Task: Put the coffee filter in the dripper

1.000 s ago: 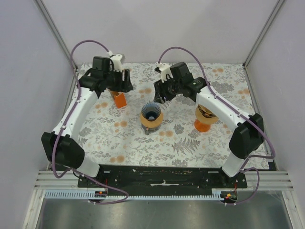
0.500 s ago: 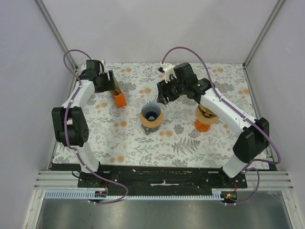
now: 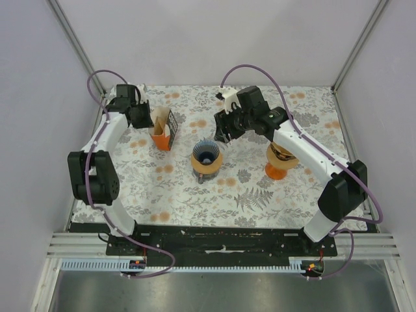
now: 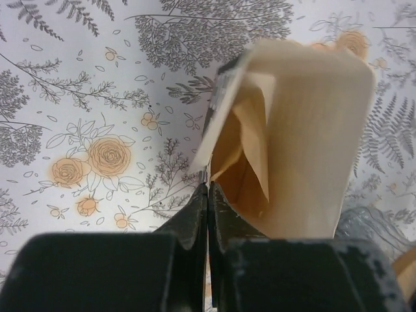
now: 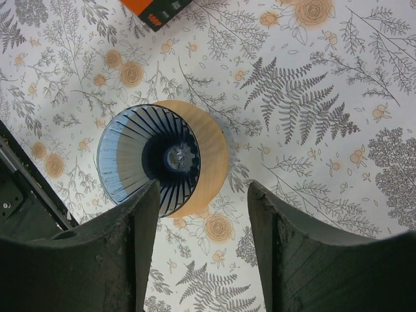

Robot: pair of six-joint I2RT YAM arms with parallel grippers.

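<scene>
The coffee filter (image 4: 305, 117) is beige folded paper standing up out of a small orange box (image 3: 163, 139) at the back left of the table. My left gripper (image 4: 207, 187) is shut, its tips pinching the edge of the box's wall; from above it sits just left of the box (image 3: 148, 120). The dripper (image 3: 207, 158), blue ribbed glass with a wooden collar, stands at the table's middle with nothing in it. My right gripper (image 5: 201, 240) hovers open above and just behind the dripper (image 5: 130, 156), nothing between its fingers.
An orange-based glass server (image 3: 279, 162) stands right of the dripper under the right forearm. The orange box corner (image 5: 156, 10) shows at the top of the right wrist view. The floral cloth (image 3: 260, 201) covers the table, with white walls on three sides.
My left gripper has gone from open to shut at the box. The box now shows a black side panel with beige paper raised beside it. The right arm barely moved.
</scene>
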